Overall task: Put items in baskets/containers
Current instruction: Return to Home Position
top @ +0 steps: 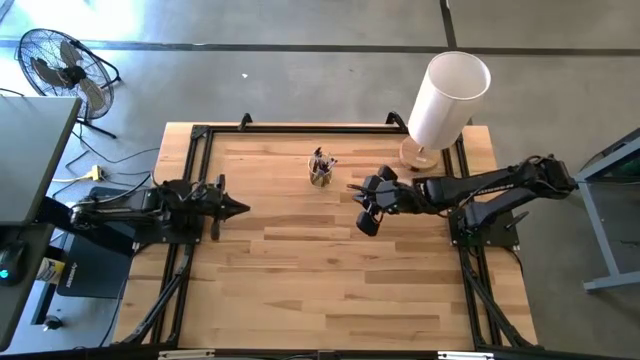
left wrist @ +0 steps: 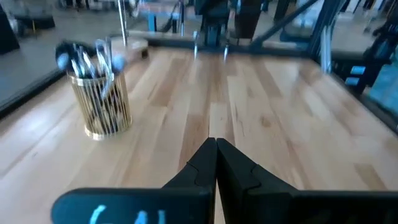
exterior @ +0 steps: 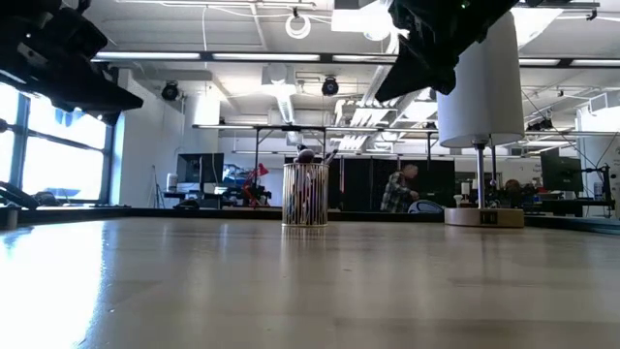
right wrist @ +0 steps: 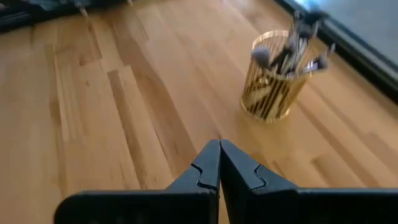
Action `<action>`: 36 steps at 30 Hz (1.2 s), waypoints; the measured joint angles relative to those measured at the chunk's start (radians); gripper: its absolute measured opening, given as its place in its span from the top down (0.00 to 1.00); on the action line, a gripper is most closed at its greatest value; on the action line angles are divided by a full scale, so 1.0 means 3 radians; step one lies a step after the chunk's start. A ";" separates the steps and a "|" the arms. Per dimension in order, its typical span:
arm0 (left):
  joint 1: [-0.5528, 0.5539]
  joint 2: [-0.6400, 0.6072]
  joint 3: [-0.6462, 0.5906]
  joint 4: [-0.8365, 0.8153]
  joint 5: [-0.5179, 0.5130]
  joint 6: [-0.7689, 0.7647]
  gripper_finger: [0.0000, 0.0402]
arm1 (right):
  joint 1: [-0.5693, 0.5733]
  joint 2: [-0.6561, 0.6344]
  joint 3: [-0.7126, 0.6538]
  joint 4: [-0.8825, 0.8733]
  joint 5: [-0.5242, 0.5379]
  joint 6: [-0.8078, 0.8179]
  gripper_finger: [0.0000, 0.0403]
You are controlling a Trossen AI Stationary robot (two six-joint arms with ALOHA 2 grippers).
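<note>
At the far left, off the table [top: 330, 290], a floor fan [top: 60, 65] stands on the concrete. The left gripper [top: 243, 209] hovers over the left side of the table, well apart from everything on it. Its two fingers are pressed flat together with nothing between them, and they point right across the bare boards.

Right of it, near the middle of the table and toward the far edge, stands the cup [top: 320, 176], upright, with a gold ribbed look. The brushes [right wrist: 293, 43] stand bunched inside it, their tips fanning out above the rim.

Just right of the cup and a little nearer, the right gripper [top: 353, 188] hangs above the wood. Its fingers are closed tight on each other and carry nothing, and its tip points toward the cup without touching it.

Farther right, at the far right corner, a tall white cylinder [top: 448, 95] rises from a round wooden base [top: 418, 156].
</note>
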 joint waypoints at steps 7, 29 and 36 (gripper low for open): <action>0.0001 0.0017 -0.0243 0.0492 0.0058 -0.0087 1.00 | -0.0002 0.0001 -0.0011 -0.0052 -0.0290 -0.0030 1.00; 0.0000 0.0071 -0.0361 0.0884 0.0128 -0.0088 1.00 | -0.0234 -0.0360 -0.1424 0.1811 -0.1382 -0.0879 1.00; 0.0000 0.0072 -0.0361 0.0889 0.0127 -0.0088 1.00 | -0.0365 -0.1133 -0.2252 0.2277 -0.1472 -0.0662 1.00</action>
